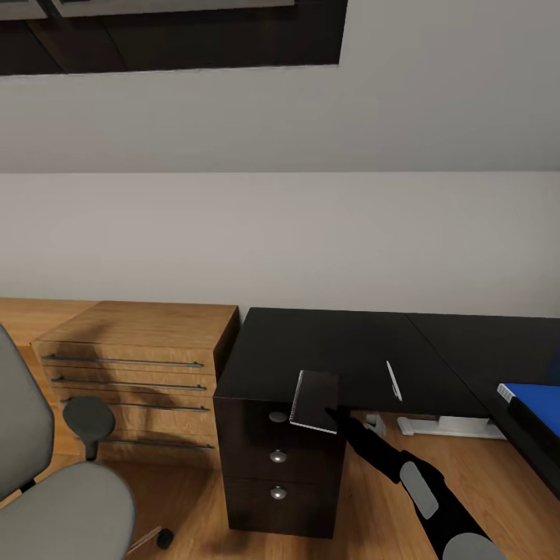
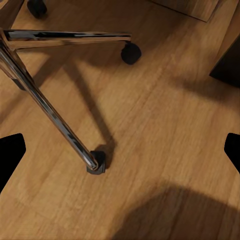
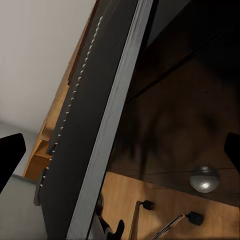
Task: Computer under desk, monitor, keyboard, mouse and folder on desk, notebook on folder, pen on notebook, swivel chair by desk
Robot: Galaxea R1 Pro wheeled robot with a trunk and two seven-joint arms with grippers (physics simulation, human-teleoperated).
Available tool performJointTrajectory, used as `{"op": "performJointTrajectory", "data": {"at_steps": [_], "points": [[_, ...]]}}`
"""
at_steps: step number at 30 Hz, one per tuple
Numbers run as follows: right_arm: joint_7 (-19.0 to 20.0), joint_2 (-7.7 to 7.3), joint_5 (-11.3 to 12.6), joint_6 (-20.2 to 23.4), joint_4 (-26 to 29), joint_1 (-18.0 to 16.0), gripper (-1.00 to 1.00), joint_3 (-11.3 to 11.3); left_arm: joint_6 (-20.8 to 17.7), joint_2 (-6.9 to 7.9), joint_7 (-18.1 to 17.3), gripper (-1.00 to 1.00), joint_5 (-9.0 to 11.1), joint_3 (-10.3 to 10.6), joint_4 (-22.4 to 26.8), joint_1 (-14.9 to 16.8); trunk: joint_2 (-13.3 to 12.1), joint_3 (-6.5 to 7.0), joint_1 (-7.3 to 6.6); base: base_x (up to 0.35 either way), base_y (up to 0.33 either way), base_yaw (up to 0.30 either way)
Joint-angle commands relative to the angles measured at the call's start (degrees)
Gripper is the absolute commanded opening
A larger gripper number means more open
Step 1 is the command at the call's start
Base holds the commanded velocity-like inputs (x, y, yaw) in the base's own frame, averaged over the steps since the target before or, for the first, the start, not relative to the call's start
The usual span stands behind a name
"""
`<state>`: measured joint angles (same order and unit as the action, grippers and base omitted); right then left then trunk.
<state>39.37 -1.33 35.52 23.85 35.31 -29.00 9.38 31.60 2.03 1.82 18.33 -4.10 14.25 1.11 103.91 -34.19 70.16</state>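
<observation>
- The right gripper (image 1: 336,416), low in the middle of the head view, is open at the notebook's lower right corner. The book overhangs the front edge of the desk (image 1: 327,346), tilted, spiral binding on its left side. The fingertips show wide apart in the right wrist view, so the notebook is not held.
- In the right wrist view the notebook's cover and pale edge (image 3: 107,130) run diagonally close to the lens, with a round drawer knob (image 3: 204,179) behind; that nearness fits a book between the open fingertips.
- The pen (image 1: 394,381) lies flat on the desk top, right of the notebook and apart from it.
- The folder (image 1: 537,404) sits on the desk's other wing at the right edge of the frame. It seems already placed, so the notebook is probably bound there next.
- The swivel chair (image 1: 47,474) fills the lower left, in front of a wooden dresser (image 1: 140,350).
- In the left wrist view the chair's chrome base (image 2: 55,115) and castors stand on the wood floor; the left gripper's 2 fingertips (image 2: 11,150) sit at opposite frame edges, wide apart and empty, likely parked low out of the way.
</observation>
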Motion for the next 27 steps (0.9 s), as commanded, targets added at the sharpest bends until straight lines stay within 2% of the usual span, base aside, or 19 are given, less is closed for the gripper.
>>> {"op": "performJointTrajectory", "data": {"at_steps": [1, 27], "points": [[0.09, 0.01, 0.4, 0.48, -0.11, -0.05, 1.0, 0.12, 0.13, -0.02, 0.16, 1.0, -0.32, -0.2, -0.02, 0.03, 0.03, -0.06, -0.01, 0.0, 0.0, 0.0], [0.01, 0.18, 0.34, 0.41, -0.54, -0.01, 1.0, 0.01, 0.13, -0.01, 0.15, 1.0, -0.32, -0.2, -0.02, 0.03, 0.03, -0.06, -0.01, 0.0, 0.0, 0.0]]}}
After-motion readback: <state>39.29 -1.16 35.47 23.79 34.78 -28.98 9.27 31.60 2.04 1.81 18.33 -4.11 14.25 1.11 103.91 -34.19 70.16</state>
